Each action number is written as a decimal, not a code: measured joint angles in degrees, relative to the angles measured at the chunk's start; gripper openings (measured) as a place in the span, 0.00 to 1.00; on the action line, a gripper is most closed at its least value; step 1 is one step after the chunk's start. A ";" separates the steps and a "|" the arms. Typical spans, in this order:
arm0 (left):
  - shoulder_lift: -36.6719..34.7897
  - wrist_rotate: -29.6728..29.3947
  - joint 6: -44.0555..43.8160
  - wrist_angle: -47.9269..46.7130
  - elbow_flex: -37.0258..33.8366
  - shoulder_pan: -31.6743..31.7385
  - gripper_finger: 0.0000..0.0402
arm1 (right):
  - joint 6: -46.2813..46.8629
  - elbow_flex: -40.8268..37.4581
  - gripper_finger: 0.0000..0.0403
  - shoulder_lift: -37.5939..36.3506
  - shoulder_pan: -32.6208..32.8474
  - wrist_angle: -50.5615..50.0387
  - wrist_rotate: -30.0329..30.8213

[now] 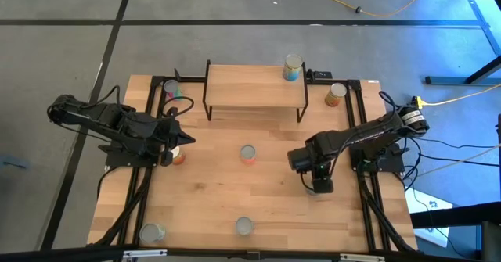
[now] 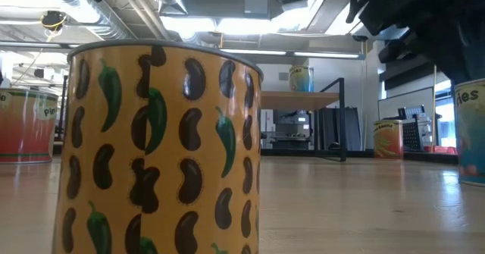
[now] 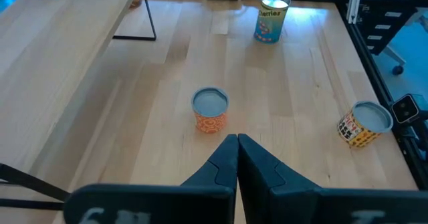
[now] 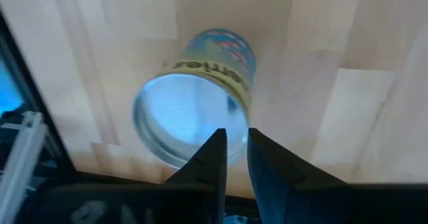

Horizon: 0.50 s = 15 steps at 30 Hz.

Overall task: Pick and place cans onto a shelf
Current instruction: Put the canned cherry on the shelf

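My right gripper (image 4: 237, 144) hangs over a teal-and-yellow can (image 4: 200, 97) that stands on the table right of centre (image 2: 471, 133). Its fingers point down, open by only a narrow gap, above the can's silver top near the rim. My left gripper (image 3: 237, 144) is shut and empty at the table's left (image 1: 185, 137). An orange can (image 1: 247, 154) stands mid-table. The wood-topped shelf (image 1: 254, 90) stands at the far middle with one can (image 1: 292, 68) on its top.
Other cans stand left of the shelf (image 1: 172, 90), right of it (image 1: 335, 95), under my left gripper (image 1: 178, 157), and at the near edge (image 1: 151, 232). A yellow bean-pattern can (image 1: 243, 227) stands at the near edge close to the low camera (image 2: 159, 148).
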 joint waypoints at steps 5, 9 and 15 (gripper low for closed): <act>0.00 0.00 0.00 0.00 0.00 0.00 0.00 | 0.05 -0.09 0.15 0.00 0.30 -0.05 4.35; -0.01 0.01 -0.02 0.00 0.00 0.00 0.00 | 0.41 -0.09 0.15 0.00 0.30 -0.05 2.13; -0.02 0.00 -0.04 0.00 0.00 -0.01 0.00 | -1.28 -0.12 0.15 0.00 0.34 -0.05 1.31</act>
